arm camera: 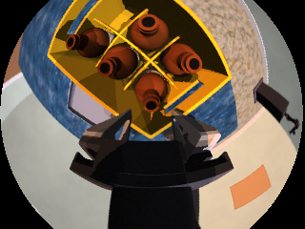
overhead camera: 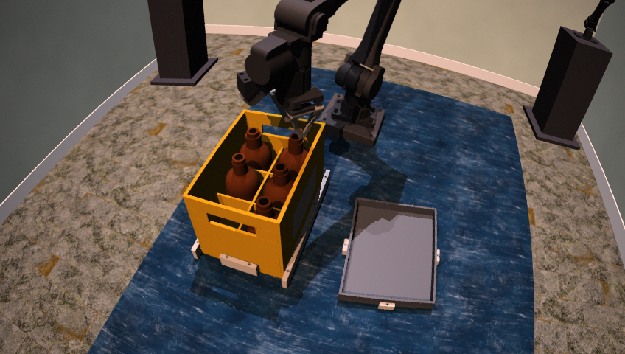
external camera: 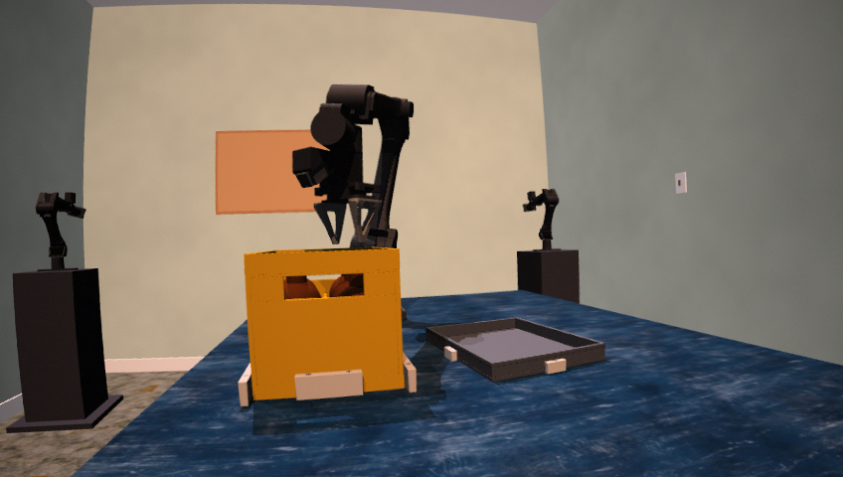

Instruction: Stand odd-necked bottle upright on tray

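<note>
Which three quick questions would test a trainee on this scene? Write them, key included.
1. How many bottles stand in the yellow crate?
2. True or false: a bottle stands on the tray.
3. The claw is: (a) over the tray, (b) above the crate's far end in the exterior view, (c) resting on the table.

Key: 1. five; 2. false; 3. b

We see an orange panel (external camera: 259,171) (arm camera: 251,187) on the cream wall (overhead camera: 460,35) (external camera: 461,117) (arm camera: 214,183) and a pale plate (external camera: 680,182) on the grey-green wall (external camera: 739,117). Well apart from each other, we find one dark pedestal (overhead camera: 177,39) (external camera: 56,348) (arm camera: 272,99) and another pedestal (overhead camera: 574,85) (external camera: 547,274) above stone-patterned flooring (overhead camera: 109,175) (external camera: 118,407) (arm camera: 238,38).
</note>
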`<state>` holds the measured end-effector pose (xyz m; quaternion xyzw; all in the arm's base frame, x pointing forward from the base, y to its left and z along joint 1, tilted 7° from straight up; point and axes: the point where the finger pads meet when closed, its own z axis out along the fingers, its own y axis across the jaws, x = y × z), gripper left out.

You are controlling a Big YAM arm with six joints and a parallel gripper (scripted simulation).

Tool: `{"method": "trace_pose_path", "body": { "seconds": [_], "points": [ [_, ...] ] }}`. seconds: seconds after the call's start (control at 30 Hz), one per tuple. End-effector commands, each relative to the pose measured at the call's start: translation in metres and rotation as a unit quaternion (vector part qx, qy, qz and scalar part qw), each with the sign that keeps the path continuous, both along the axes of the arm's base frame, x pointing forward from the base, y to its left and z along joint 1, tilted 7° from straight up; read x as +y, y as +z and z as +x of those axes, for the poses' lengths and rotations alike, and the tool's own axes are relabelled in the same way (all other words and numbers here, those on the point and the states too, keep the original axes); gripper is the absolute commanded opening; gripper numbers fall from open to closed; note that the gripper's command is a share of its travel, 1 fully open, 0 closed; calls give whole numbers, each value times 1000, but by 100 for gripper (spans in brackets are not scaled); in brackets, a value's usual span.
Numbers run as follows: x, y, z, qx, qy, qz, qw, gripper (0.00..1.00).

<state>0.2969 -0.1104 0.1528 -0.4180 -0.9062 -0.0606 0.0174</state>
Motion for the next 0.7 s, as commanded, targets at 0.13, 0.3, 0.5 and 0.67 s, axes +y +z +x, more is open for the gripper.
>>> {"method": "trace_pose_path", "body": {
  "seconds": [0.13,0.3,0.5,0.67],
  "points": [
    [-1,1,7,-6,-1,-3,1000,61],
    [-1,1,7,-6,-1,-3,1000,61],
    [-1,1,7,-6,-1,-3,1000,61],
    [0,-1,6,-4,-1,-3,1000,61]
  ]
}}
